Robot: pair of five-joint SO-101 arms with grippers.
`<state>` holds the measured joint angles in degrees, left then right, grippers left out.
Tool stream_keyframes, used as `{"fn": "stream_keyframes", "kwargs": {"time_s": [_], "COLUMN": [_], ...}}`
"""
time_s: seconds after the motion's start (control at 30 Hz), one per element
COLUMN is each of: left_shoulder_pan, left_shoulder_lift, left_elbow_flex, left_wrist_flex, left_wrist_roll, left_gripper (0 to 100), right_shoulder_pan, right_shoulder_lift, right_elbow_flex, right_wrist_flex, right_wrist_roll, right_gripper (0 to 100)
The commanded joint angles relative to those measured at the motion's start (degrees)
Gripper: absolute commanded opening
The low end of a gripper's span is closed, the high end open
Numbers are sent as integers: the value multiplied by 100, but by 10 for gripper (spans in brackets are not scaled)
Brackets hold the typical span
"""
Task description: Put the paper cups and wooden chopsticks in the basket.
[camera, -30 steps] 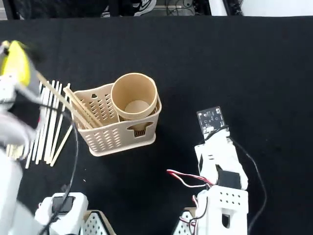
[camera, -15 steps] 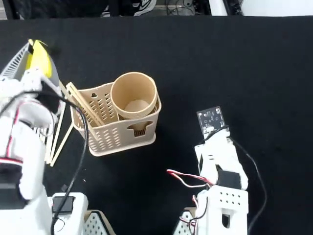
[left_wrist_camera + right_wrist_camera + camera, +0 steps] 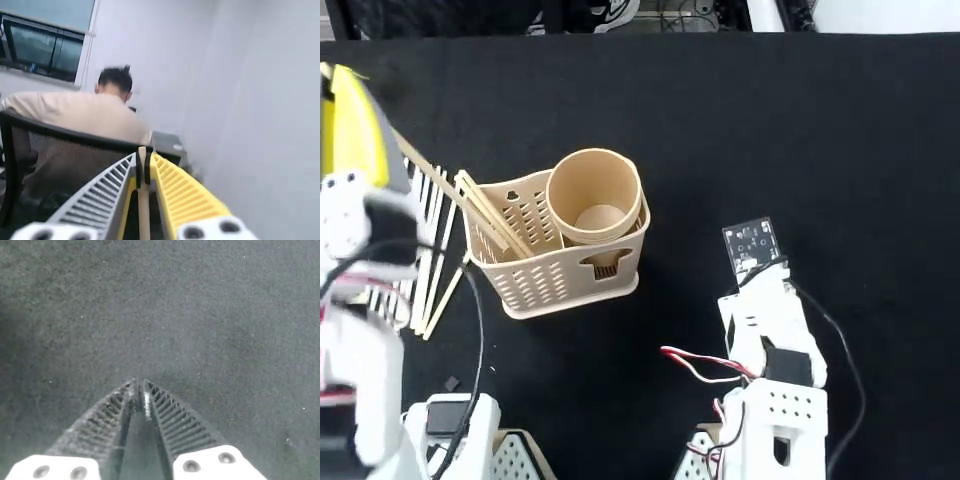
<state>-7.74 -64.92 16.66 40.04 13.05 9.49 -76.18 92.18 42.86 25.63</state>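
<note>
L arm's tool (image 3: 143, 159), grey and yellow fingers clenched on a single wooden chopstick (image 3: 143, 200), is raised by the counter's left edge, twd the far-left corner. The stick runs lengthwise betw. the two fingers, and the wrist view looks up and away from the counter.

R arm's tool (image 3: 137, 389) is closed w/ nothing in it, fingertips touching. It hangs over bare black counter (image 3: 800, 130) right of centre, twd the near edge, w/ the arm folded back over its base.

Out from the L tool, a thin stick slants from beside the yellow finger twd the basket (image 3: 560, 275). From above, cannot tell if it is the gripped one.

Loose chopsticks (image 3: 438, 225) lie on the counter betw. the left edge and the basket. They are approx. parallel in a rough row, a couple slanted, part covered by the L arm.

The basket, beige slotted plastic w/ a handle cut-out in its near wall, sits left of the counter's centre, well apart from the R arm. Its compartment on the left-edge side holds several leaning chopsticks (image 3: 490, 214), upper ends out over the rim twd the far-left corner. The compartment on the right-edge side holds a paper cup (image 3: 595, 195), upright, mouth open, rim standing above the basket's wall.

Red and white wires trail by the R arm's base at the near edge.
</note>
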Motion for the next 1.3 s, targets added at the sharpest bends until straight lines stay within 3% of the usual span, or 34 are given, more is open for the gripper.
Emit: {"fn": "stream_keyframes", "kwargs": {"time_s": [0.0, 0.27, 0.5, 0.67, 0.73, 1.07, 1.27], "left_shoulder_pan": [13, 13, 4, 4, -4, -1754, -2703], "left_shoulder_lift": [334, 343, 334, 334, 334, 422, 1609], "left_elbow_flex": [233, 1103, 1121, 1218, 1209, 1323, 1903], "left_wrist_flex": [44, 35, 88, 809, 1108, 1538, 1626], "left_wrist_roll": [44, 26, 18, -360, -422, -510, -1424], "left_gripper": [28, 29, 34, 249, 256, 256, 256], "right_shoulder_pan": [35, 35, 35, 35, 35, 35, 35], "right_shoulder_lift": [-75, -75, -75, -75, -75, -75, -75], "right_elbow_flex": [-22, -31, -22, -13, -13, -13, -13], "right_wrist_flex": [-97, -97, -97, -97, -97, -97, -97], "right_wrist_roll": [53, 53, 220, 237, 237, 246, 246], "right_gripper": [15, 15, 14, 14, 14, 14, 14]}}
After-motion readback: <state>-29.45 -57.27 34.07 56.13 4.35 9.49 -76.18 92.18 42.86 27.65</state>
